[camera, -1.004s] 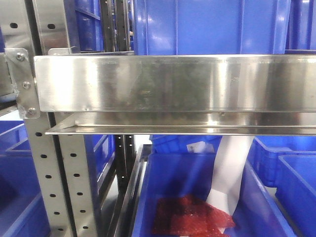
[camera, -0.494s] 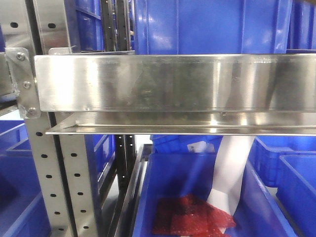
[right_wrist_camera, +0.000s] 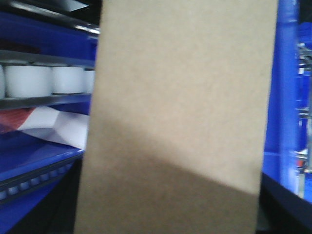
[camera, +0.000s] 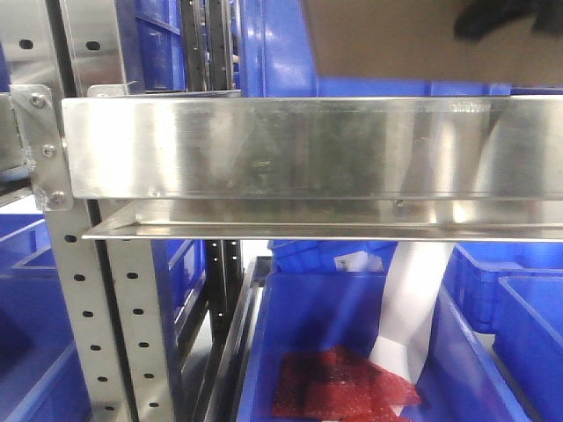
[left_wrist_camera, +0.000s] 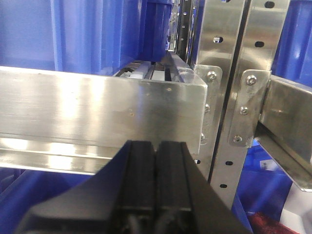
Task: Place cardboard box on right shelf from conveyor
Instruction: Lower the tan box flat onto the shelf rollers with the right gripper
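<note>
The cardboard box (camera: 387, 40) is plain tan and hangs at the top right of the front view, just above the front lip of the right shelf (camera: 264, 149). My right gripper (camera: 506, 18) shows as a black shape at the box's upper right corner. In the right wrist view the box (right_wrist_camera: 180, 117) fills the middle, and dark finger edges (right_wrist_camera: 282, 209) flank its lower part, so that gripper is shut on it. My left gripper (left_wrist_camera: 156, 146) is shut with nothing in it, close in front of the shelf lip (left_wrist_camera: 97, 107). The conveyor is out of view.
A blue crate (camera: 273, 44) stands on the shelf behind the box. Perforated steel uprights (camera: 88, 299) rise at the left. Below the shelf a blue bin (camera: 299, 316) holds red material (camera: 339, 387) and a white sheet (camera: 413, 299). More blue bins (camera: 528, 325) sit on both sides.
The cardboard box and the black right gripper have come into the top right of the front view, above the shelf lip. Neither showed there earlier. Nothing else has moved.
</note>
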Robot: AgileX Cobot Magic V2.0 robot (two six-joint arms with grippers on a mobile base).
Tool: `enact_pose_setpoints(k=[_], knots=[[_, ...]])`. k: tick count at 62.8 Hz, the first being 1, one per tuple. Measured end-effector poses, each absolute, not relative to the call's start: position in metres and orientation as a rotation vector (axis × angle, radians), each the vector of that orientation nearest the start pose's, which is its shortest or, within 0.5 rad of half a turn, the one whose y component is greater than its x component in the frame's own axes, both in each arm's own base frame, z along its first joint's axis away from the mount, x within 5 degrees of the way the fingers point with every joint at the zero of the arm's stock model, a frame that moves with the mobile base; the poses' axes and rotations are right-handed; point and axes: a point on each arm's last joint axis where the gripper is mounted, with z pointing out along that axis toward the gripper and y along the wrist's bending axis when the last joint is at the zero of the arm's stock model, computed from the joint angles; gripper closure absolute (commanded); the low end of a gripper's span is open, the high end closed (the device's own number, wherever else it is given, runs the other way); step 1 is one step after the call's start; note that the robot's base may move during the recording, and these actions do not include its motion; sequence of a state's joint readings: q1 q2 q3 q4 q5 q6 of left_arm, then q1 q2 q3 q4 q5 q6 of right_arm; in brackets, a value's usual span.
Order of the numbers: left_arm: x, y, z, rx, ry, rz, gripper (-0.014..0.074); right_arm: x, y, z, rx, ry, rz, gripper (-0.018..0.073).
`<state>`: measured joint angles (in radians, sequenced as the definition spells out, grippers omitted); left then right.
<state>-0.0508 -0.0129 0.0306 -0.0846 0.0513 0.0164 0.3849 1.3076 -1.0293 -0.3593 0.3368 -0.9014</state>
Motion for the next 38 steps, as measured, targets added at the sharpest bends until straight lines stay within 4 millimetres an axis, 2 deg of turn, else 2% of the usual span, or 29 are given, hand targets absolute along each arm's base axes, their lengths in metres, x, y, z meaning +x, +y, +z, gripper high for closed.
enact_pose_setpoints(k=[8, 15, 22, 30, 38], knots=[[0.057, -0.003, 0.199, -0.01, 1.553, -0.097, 0.0715, 0.283, 0.104, 0.326, -1.525, 1.533, -0.625, 0.0435], [0.057, -0.003, 0.199, -0.01, 1.553, -0.097, 0.0715, 0.287, 0.106, 0.322, -1.531, 1.533, -0.62, 0.0373], [0.057, -0.003, 0.199, -0.01, 1.553, -0.097, 0.0715, 0.287, 0.106, 0.322, -1.512, 1.532, -0.612, 0.0202], [0.057, -0.003, 0.199, -0.01, 1.553, -0.097, 0.0715, 0.288, 0.108, 0.325, -1.42, 1.555, -0.561, -0.0074], [0.057, -0.003, 0.199, -0.01, 1.553, -0.097, 0.0715, 0.289, 0.109, 0.328, -1.359, 1.566, -0.526, -0.0045]])
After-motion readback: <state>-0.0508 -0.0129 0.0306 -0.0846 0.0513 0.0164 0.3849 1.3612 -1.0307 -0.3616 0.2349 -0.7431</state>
